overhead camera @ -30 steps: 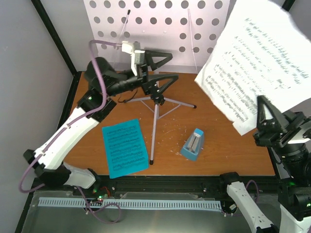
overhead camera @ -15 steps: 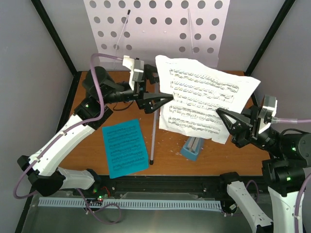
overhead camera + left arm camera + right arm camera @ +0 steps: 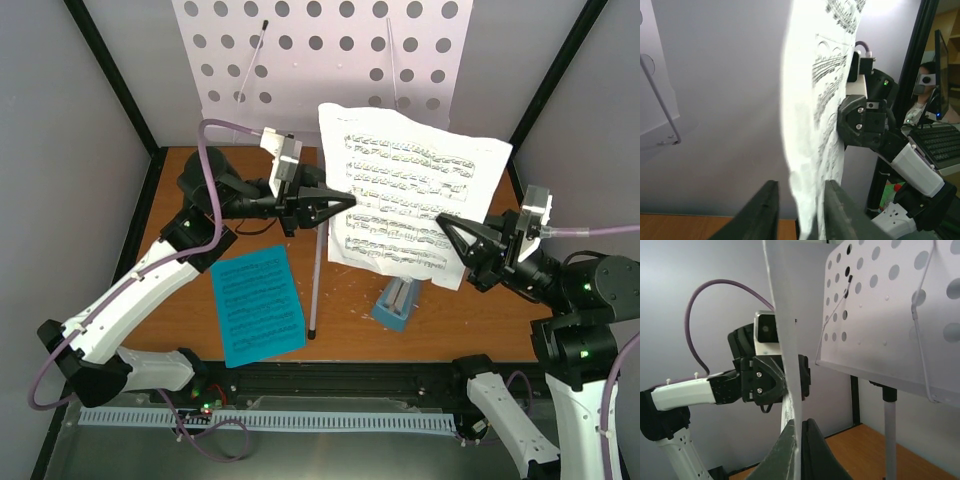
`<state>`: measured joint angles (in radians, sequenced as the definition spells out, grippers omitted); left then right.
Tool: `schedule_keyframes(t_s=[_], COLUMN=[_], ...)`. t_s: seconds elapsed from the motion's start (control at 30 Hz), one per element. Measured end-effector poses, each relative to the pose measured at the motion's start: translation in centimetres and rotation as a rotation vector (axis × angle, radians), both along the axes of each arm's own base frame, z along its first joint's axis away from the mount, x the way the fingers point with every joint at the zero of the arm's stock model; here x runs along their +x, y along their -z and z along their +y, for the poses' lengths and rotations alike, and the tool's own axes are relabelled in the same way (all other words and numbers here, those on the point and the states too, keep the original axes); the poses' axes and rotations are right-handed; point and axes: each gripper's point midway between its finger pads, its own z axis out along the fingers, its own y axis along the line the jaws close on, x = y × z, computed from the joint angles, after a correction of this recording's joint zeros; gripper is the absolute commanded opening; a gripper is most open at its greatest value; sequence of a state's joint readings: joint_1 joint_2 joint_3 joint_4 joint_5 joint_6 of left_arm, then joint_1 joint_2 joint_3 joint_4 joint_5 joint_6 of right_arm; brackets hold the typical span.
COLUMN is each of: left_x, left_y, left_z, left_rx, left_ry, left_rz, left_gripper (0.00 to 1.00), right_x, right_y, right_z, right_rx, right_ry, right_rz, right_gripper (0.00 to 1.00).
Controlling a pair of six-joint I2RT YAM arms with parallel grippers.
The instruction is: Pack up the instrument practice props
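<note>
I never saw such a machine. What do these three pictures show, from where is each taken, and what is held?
These are two robot arms, each ending in a two-finger gripper. The wide picture looks down from above and behind them; the other two come from cameras on the wrists. On the brown wooden table lie a blue music sheet and a small light-blue pyramid metronome; a white perforated music stand on a thin grey tripod stands there too. The right gripper is shut on a white printed music sheet, holding it in the air. The left gripper has its fingers on either side of that sheet's other edge; whether it pinches is unclear.
</note>
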<state>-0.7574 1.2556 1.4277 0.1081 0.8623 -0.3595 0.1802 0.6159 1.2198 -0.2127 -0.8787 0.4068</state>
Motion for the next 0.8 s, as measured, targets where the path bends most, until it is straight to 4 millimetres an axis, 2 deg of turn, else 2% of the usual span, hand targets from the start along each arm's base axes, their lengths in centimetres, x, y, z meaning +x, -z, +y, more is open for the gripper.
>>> schedule_keyframes(t_s=[0.23,0.4,0.43,0.5,0.57,0.63,0.7,0.8], left_x=[-0.1,0.1,0.1,0.1,0.2,0.4,0.8,1.6], left_y=[0.0,0.3,0.3,0.4,0.6,1.2,2.4,6.1], left_z=[0.1,0.0,0.0,0.0,-0.1,-0.2,-0.1,0.3], left_rx=[-0.007,-0.005,-0.003,-0.002,0.002,0.011,0.028,0.082], left_ry=[0.005,-0.001,-0.001,-0.001,0.0,-0.004,-0.018,-0.047], left_rz=[0.007,0.019,0.02,0.022,0.028,0.042,0.07,0.162], left_gripper=[0.02,0.0,0.0,0.01,0.0,0.0,0.0,0.0], right_x=[1.1,1.4,1.5,1.8,2.2,2.5,2.9,3.4], right_y=[1.1,1.4,1.4,1.7,2.1,2.6,3.2,4.0], right_z=[-0.1,-0.1,-0.1,-0.2,-0.3,-0.4,-0.7,-1.3], right_rx=[-0.016,-0.025,-0.026,-0.032,-0.034,-0.037,-0.04,-0.042], right_ry=[0.028,0.044,0.047,0.057,0.07,0.09,0.117,0.173], right_rz=[0.028,0.026,0.026,0.028,0.04,0.051,0.063,0.073], right_gripper=[0.03,0.04,0.09,0.27,0.56,0.75,0.86,0.94])
